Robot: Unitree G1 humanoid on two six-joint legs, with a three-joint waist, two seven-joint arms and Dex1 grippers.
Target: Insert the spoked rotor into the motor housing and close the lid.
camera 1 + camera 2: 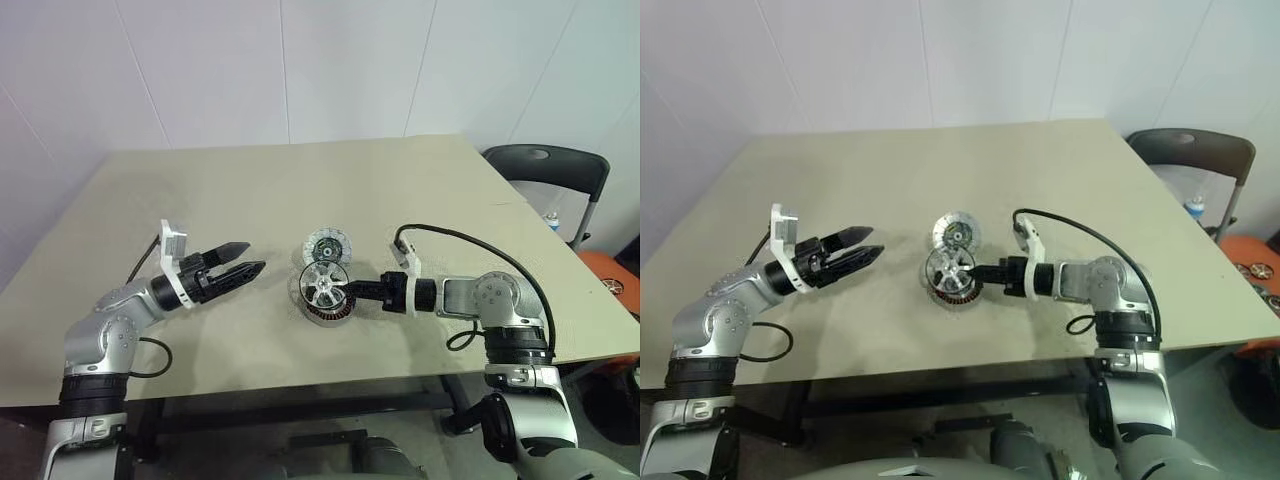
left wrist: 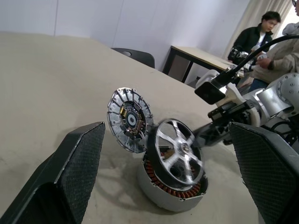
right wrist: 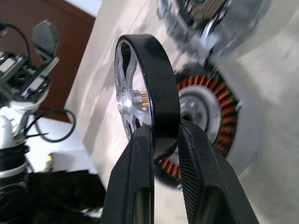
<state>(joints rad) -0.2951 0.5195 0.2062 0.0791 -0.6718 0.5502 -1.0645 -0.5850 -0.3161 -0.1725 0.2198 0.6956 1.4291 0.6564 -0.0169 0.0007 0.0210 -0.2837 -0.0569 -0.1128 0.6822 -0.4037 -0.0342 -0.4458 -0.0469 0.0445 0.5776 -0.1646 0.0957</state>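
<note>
The motor housing (image 1: 327,312), a grey cup with coppery windings, sits mid-table. Its silver-white lid (image 1: 328,246) stands open, tilted up on the far side. My right gripper (image 1: 349,290) is shut on the black rim of the spoked rotor (image 1: 322,282) and holds it on edge just above the housing. In the right wrist view both fingers (image 3: 138,177) pinch the rotor (image 3: 145,88), with the housing (image 3: 208,116) behind it. My left gripper (image 1: 254,256) is open with nothing between its fingers. It hangs above the table to the left of the housing and points at it.
A dark chair (image 1: 548,168) stands past the table's right edge, with orange gear (image 1: 612,275) on the floor beside it. Two people (image 2: 256,33) sit at another table in the background. Bare tabletop (image 1: 250,190) surrounds the housing.
</note>
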